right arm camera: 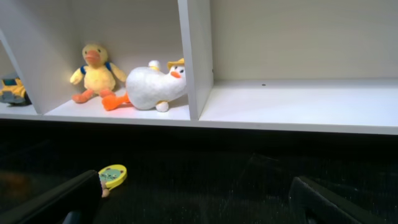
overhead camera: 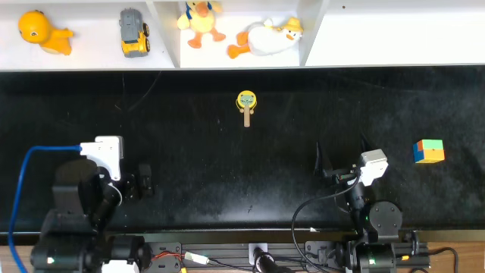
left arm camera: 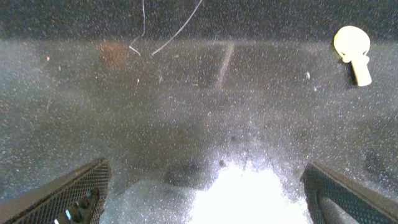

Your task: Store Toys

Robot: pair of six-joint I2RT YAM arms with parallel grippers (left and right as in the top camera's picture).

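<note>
A white shelf unit [overhead camera: 168, 30] with upright dividers runs along the far edge of the black desk [overhead camera: 227, 167]. Its left compartment holds an orange-yellow rubber duck [overhead camera: 42, 32] and a grey and yellow toy truck [overhead camera: 134, 34]. The right wrist view cuts the truck off at the edge. The middle compartment holds a yellow plush duck [overhead camera: 201, 21] sitting upright. A white plush goose [overhead camera: 267, 36] lies on its side next to it, with its orange foot close to the duck's feet.

Two toys lie on the desk outside the shelf. A round yellow and green toy on a short wooden handle [overhead camera: 246, 106] lies near the front of the middle compartment. A multicoloured puzzle cube [overhead camera: 428, 151] sits well to the right. The round toy's face carries a green picture too small to make out. In the left wrist view glare washes the toy pale.

The left gripper [overhead camera: 142, 182] is high over bare desk at the near left, its fingers [left arm camera: 81, 193] spread wide and grasping nothing. The right gripper [overhead camera: 341, 155] is at the near right facing the shelf, its fingers [right arm camera: 68, 199] likewise released.
</note>
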